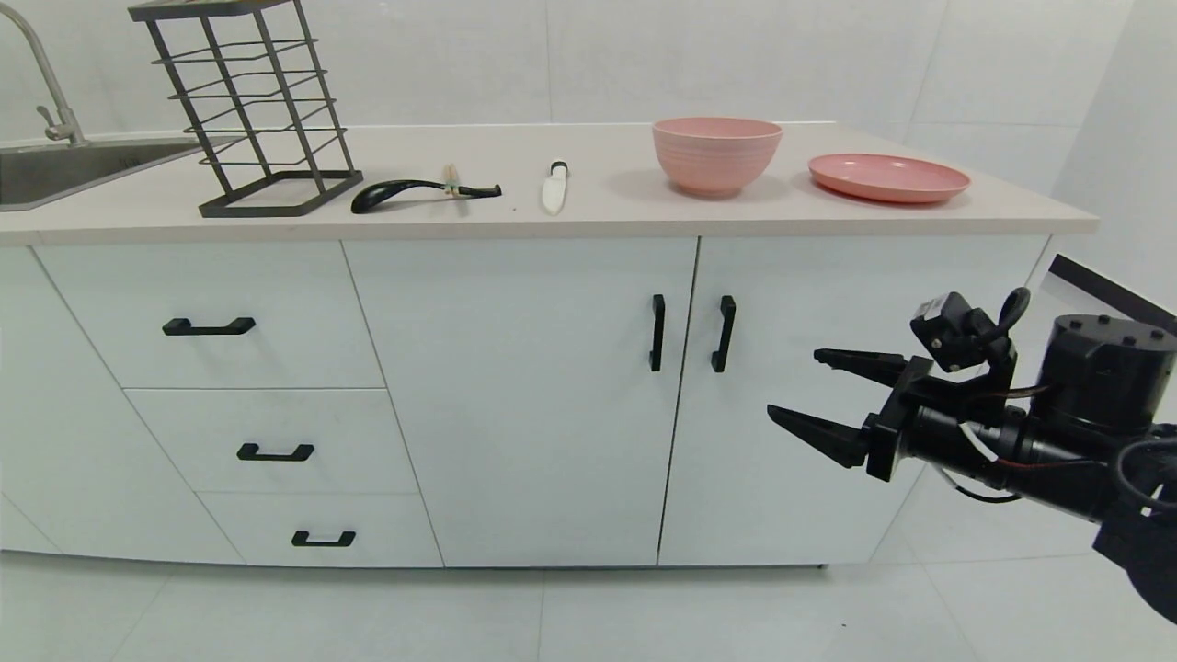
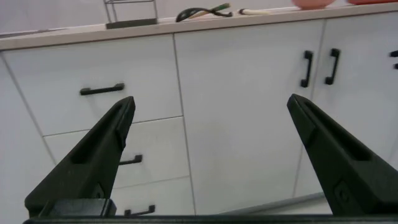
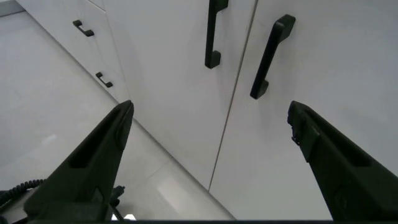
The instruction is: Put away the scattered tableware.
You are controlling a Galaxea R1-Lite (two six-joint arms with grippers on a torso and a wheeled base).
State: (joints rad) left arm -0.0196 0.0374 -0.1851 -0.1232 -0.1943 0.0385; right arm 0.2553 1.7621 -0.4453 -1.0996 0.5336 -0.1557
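Currently, the scattered tableware is being carried by the pale surface [image 1: 588, 216], and none of it is being grasped. The pink bowl [image 1: 717, 154] is being seen upright toward the right part of the surface, and every other place is being given from it. Just to the bowl's right, the pink plate [image 1: 888, 176] is being seen lying flat, apart from the bowl. To the bowl's left, the white knife [image 1: 554, 188] is being seen lying on the surface. Farther left of the bowl, the black spoon [image 1: 405, 192] is being crossed at its handle by a pale wooden piece [image 1: 451, 179], too small to be told exactly. Farther still on that side, the black wire rack [image 1: 253, 110] is being seen standing, with the sink [image 1: 74, 165] beyond it.

The right hand [image 1: 795, 384] is being held released, its fingers spread wide with nothing between them. It is being held well below the bowl and somewhat to its right, in front of the white cupboard doors [image 1: 533, 395]. The two black door handles [image 1: 657, 333], below the bowl, are being faced by it. The left hand [image 2: 209, 99] is likewise being held released and unloaded, lower than the bowl and well apart from it, before the drawers [image 2: 93, 68].
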